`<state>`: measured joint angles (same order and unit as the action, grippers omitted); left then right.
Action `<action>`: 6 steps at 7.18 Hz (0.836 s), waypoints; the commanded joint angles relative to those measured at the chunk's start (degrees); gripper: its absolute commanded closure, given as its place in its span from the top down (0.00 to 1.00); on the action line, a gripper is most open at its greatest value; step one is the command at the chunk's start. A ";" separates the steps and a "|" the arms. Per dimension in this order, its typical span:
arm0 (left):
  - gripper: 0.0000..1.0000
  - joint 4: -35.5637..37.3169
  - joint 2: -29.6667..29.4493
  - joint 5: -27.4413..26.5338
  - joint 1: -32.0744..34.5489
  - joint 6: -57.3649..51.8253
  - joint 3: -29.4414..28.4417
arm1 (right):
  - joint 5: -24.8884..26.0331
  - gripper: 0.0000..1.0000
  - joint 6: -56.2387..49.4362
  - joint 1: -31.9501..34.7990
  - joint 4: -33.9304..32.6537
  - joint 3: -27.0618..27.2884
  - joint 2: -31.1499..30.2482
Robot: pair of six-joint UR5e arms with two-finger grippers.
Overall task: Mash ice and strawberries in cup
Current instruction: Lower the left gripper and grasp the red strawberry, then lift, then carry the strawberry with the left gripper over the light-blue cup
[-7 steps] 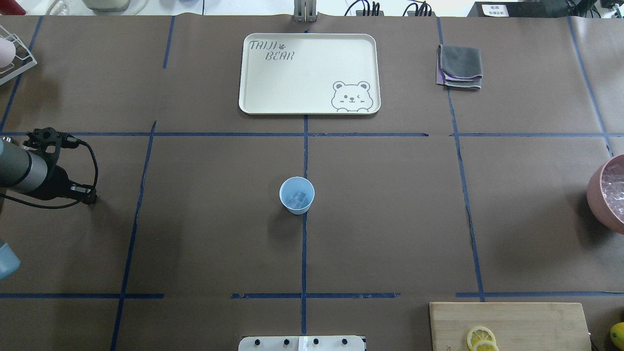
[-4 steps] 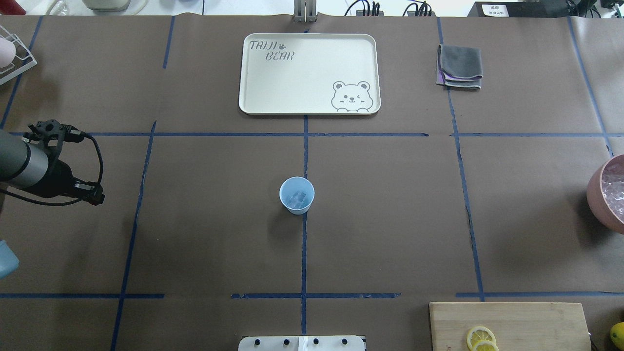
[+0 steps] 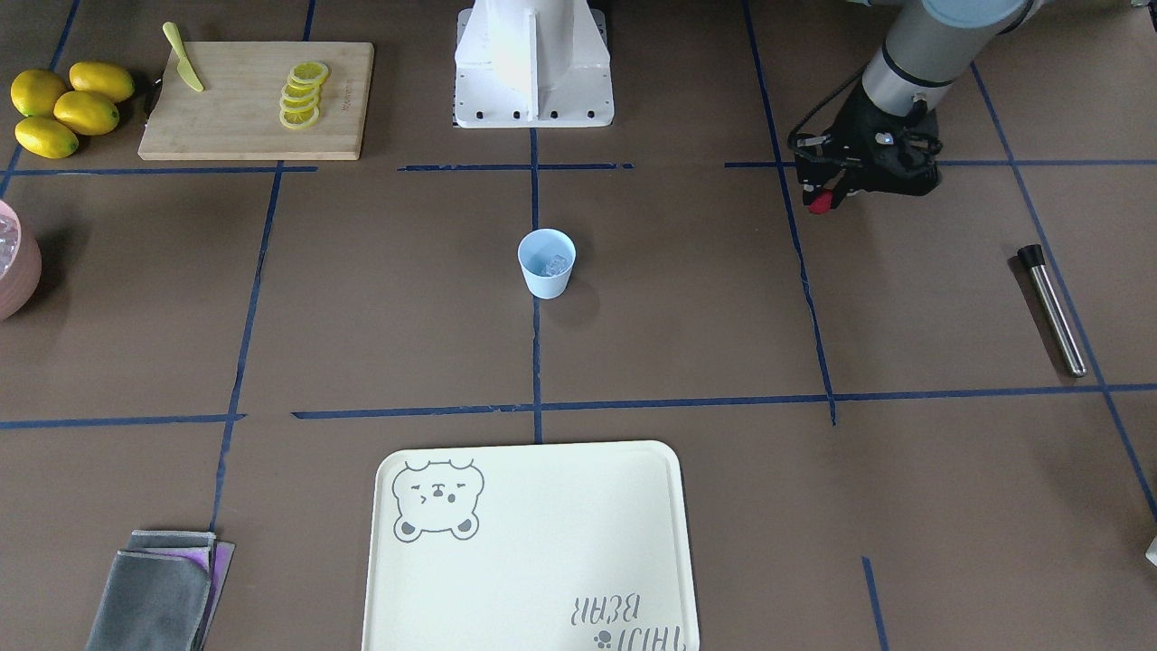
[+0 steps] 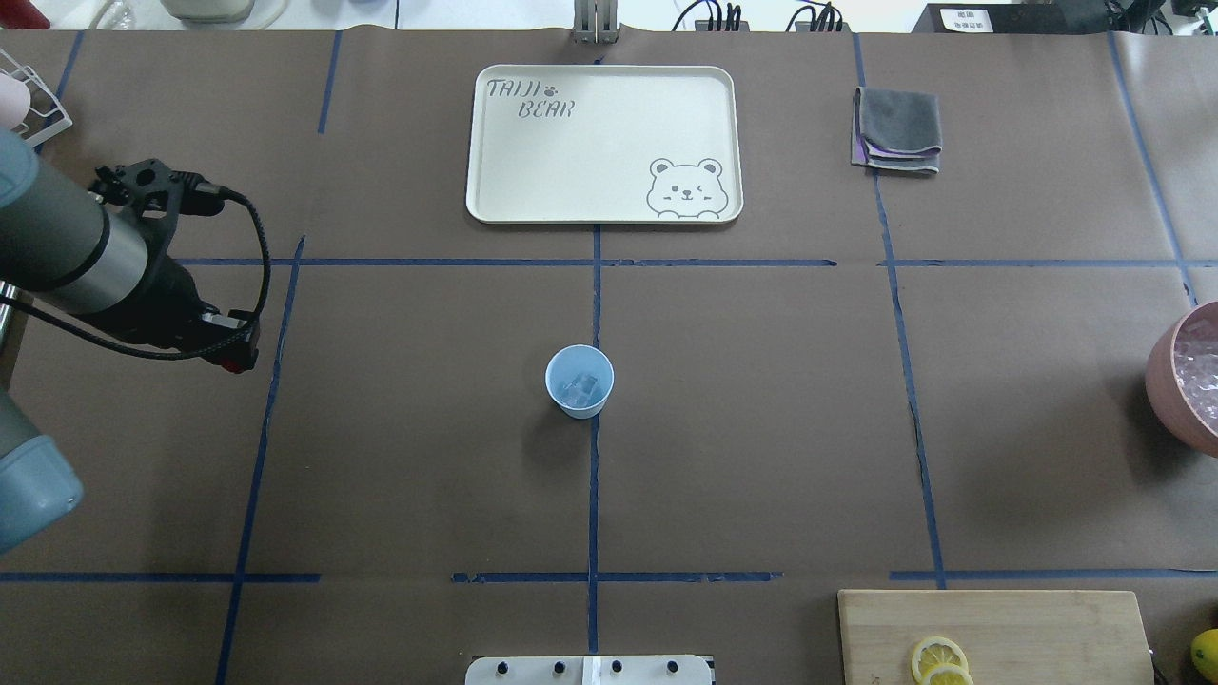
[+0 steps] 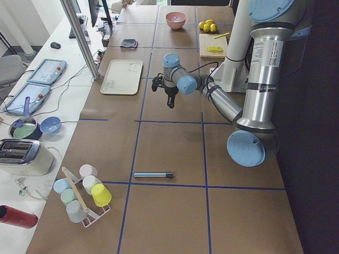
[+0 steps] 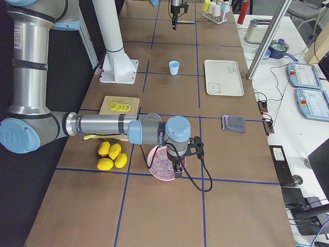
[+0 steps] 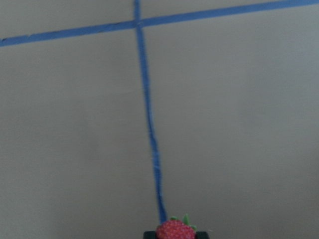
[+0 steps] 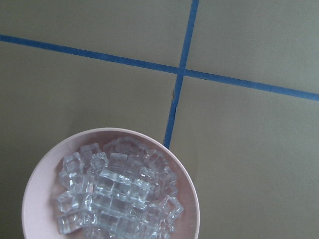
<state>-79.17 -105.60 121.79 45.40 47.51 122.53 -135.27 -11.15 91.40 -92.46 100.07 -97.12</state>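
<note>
The pale-blue cup (image 4: 579, 381) stands upright at the table's middle, also in the front view (image 3: 546, 262). Clear ice (image 4: 581, 387) lies inside it. My left gripper (image 4: 238, 360) is shut on a small red strawberry (image 7: 175, 231) with green leaves. It holds the berry above the table, far to the left of the cup, and shows in the front view (image 3: 821, 201) too. My right gripper (image 6: 177, 170) hangs over the pink bowl of ice cubes (image 8: 114, 133) at the table's right end. I cannot tell whether it is open or shut.
A metal rod with a black end (image 3: 1048, 307) lies on the left side. A cream bear tray (image 4: 603, 143) and a folded grey cloth (image 4: 898, 128) lie at the far side. A cutting board with lemon slices (image 3: 258, 99) and whole lemons (image 3: 63, 104) are near the base.
My left arm has come farther into the overhead view, moving right toward the table's middle with the strawberry. The cup has not moved.
</note>
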 commanded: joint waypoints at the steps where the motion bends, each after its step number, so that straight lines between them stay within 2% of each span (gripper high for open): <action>1: 0.03 6.40 -11.69 -0.24 -3.81 7.27 -4.02 | 0.00 1.00 0.08 0.00 0.00 0.12 0.00; 4: 0.04 6.04 -24.00 -0.85 -8.55 17.66 -13.69 | 0.00 1.00 -0.10 0.00 0.00 0.56 0.00; 6: 0.04 0.37 -29.64 -5.85 -12.34 24.43 -21.33 | 0.00 1.00 -0.01 0.00 0.00 0.82 -0.09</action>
<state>-75.12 -131.67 118.24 35.45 67.24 106.05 -135.23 -11.23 91.40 -92.46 100.73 -97.17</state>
